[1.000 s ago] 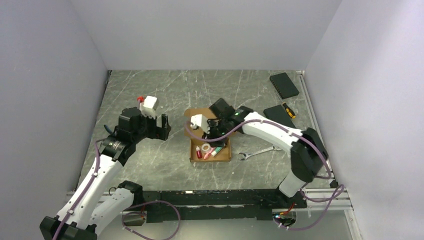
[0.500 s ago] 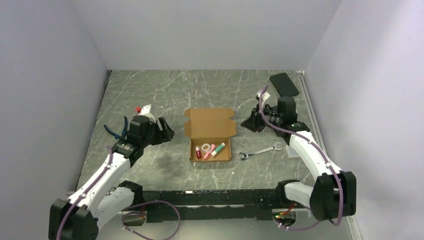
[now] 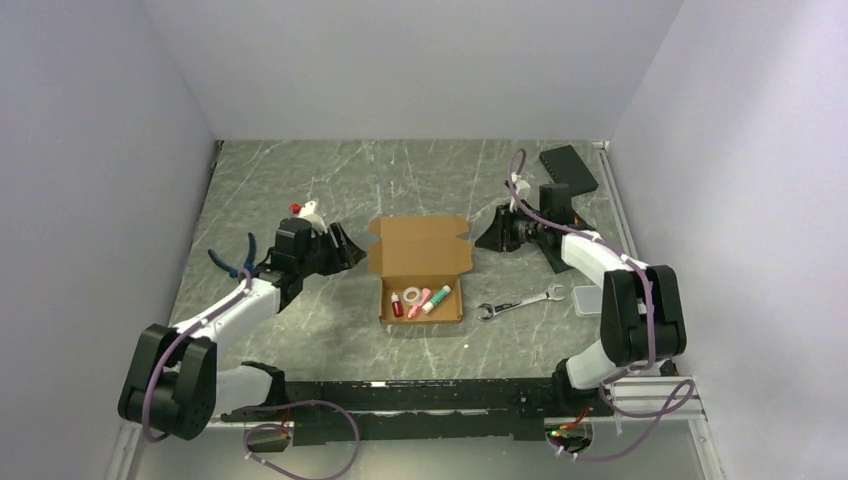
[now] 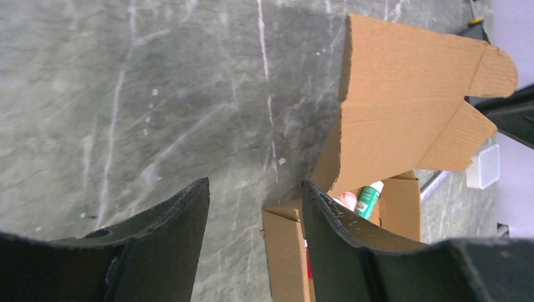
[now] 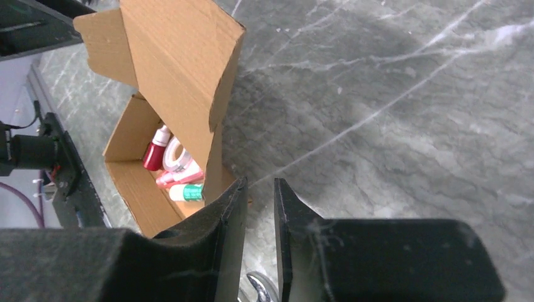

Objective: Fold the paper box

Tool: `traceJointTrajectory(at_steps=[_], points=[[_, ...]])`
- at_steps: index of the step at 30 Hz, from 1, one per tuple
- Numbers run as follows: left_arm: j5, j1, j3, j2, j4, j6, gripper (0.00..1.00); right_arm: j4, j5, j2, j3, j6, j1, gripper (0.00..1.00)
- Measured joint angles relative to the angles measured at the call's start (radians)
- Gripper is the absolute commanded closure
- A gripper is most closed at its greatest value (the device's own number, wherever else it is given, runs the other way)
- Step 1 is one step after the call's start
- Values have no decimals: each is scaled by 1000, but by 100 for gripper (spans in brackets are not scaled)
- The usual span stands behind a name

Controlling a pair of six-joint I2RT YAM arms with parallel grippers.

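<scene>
The paper box (image 3: 420, 246) is plain brown cardboard at the table's middle. Its lid leans open at the back, and its tray (image 3: 421, 318) holds a red bottle, a tape roll, a pink item and a green tube. My left gripper (image 3: 343, 246) is open and empty, just left of the lid. In the left wrist view (image 4: 255, 192) the box (image 4: 403, 113) lies right of its right finger (image 4: 343, 236). My right gripper (image 3: 493, 232) sits right of the lid, its jaws a narrow gap apart and empty. In the right wrist view (image 5: 259, 189) the box (image 5: 182, 69) is to the left.
Blue-handled pliers (image 3: 232, 262) lie at the left. A wrench (image 3: 518, 302) and a small clear plastic case (image 3: 585, 298) lie right of the box. A black pad (image 3: 568, 168) sits at the back right; another is mostly under my right arm.
My right gripper has left the box lid and drawn back to the right. My left arm has stretched low toward the box's left side. The lid stays open.
</scene>
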Motion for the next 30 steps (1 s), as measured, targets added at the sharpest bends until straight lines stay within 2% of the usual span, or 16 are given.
traceJointTrajectory(at_steps=[15,23,30], points=[[188,1,-23,113,174,0,41,-20,-182,176,103,-2,46,63],[266,1,-47,113,221,1,41,-43,-252,176,103,-19,46,59],[301,1,-74,100,225,17,39,-103,-289,174,108,-105,46,54]])
